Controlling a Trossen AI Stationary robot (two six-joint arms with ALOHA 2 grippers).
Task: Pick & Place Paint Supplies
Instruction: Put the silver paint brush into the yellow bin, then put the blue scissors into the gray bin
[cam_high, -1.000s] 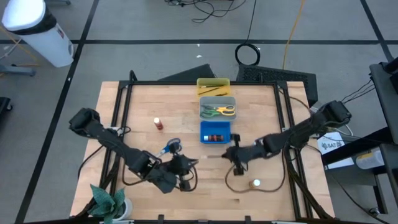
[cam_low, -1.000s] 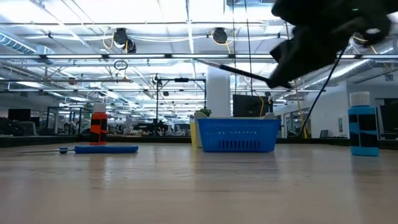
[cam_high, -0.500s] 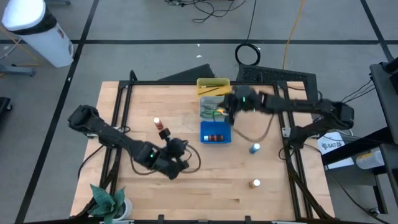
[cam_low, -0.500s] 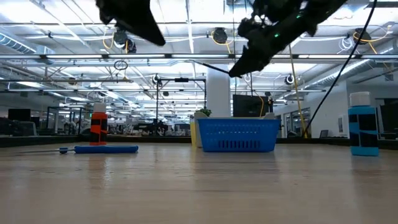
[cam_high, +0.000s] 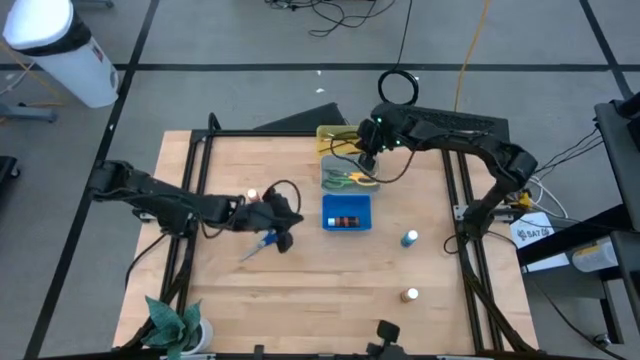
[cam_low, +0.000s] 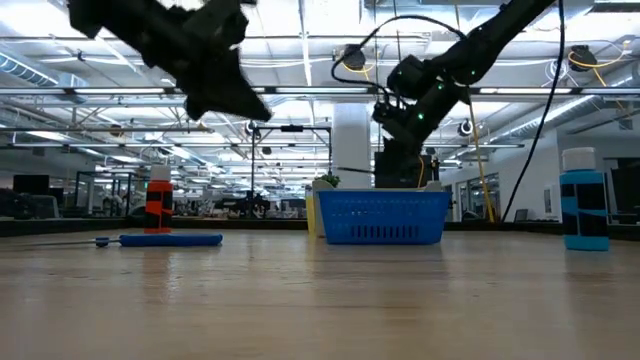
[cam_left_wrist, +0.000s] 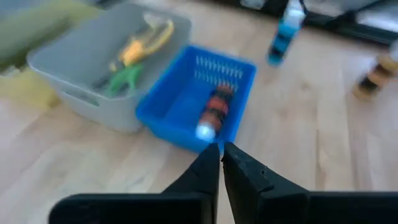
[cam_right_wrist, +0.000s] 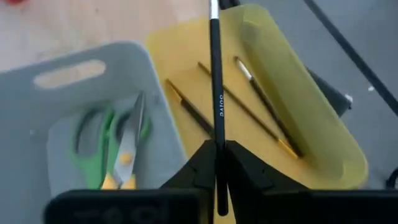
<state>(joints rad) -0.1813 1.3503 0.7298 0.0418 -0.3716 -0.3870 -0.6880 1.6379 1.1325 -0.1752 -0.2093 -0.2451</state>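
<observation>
My right gripper (cam_high: 363, 158) hangs above the yellow tray (cam_high: 342, 133) and is shut on a thin dark brush (cam_right_wrist: 215, 74). Three more brushes (cam_right_wrist: 249, 106) lie in that tray. The grey tray (cam_high: 350, 176) holds green and yellow scissors (cam_right_wrist: 118, 146). A paint bottle (cam_left_wrist: 214, 109) lies in the blue tray (cam_high: 346, 213). My left gripper (cam_high: 288, 218) is shut with nothing in it, up off the table left of the blue tray. Blue-handled scissors (cam_high: 262, 243) lie flat on the table beside it, and a red bottle (cam_low: 158, 200) stands behind them. My right gripper pinches the brush's dark handle (cam_right_wrist: 217, 140) between its two fingers. The brush runs along the fingers and sticks out ahead of them, its metal ferrule (cam_right_wrist: 214, 9) foremost. The fingers slant down from the table's right. The brush is lifted clear above the yellow tray.
A blue bottle (cam_high: 409, 238) and a pale-capped bottle (cam_high: 409, 295) stand on the table's right half. A green plant (cam_high: 175, 325) sits at the near left corner. A black frame edges the table's left, far and right sides.
My right gripper has swung from the table's middle toward the far edge with the brush, and now hangs above the yellow tray. My left gripper has gone from the near side toward the far edge and sunk a little, staying shut. The scissors and bottles have kept their places.
</observation>
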